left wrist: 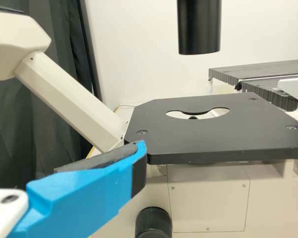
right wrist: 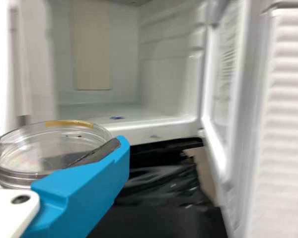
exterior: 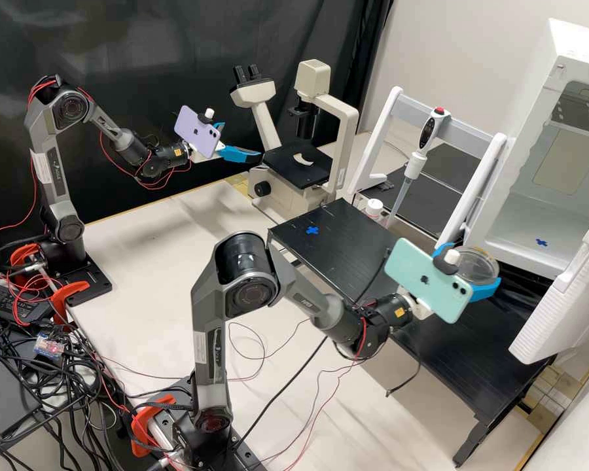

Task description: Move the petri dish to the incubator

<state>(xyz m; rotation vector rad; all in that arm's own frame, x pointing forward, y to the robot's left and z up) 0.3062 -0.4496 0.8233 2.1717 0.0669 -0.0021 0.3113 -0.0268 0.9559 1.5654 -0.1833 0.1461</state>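
Note:
The clear round petri dish point(exterior: 479, 265) is held level between the blue fingers of my right gripper point(exterior: 476, 269), in front of the open white incubator point(exterior: 500, 229). In the right wrist view the dish point(right wrist: 44, 148), with a yellowish strip on its rim, sits in my right gripper point(right wrist: 57, 141); beyond it is the incubator point(right wrist: 164, 126) with a blue cross point(right wrist: 117, 118) on its floor. My left gripper point(exterior: 241, 140) stands open and without a thing near the microscope stage point(exterior: 298, 163). One finger of the left gripper point(left wrist: 84, 193) shows before the stage point(left wrist: 203, 141).
The incubator door point(exterior: 563, 294) stands swung out at the right. A black raised platform point(exterior: 347, 242) bears another blue cross point(exterior: 312, 230). Behind it are a pipette point(exterior: 412, 163) in a white-framed stand and a small white-capped bottle point(exterior: 374, 208).

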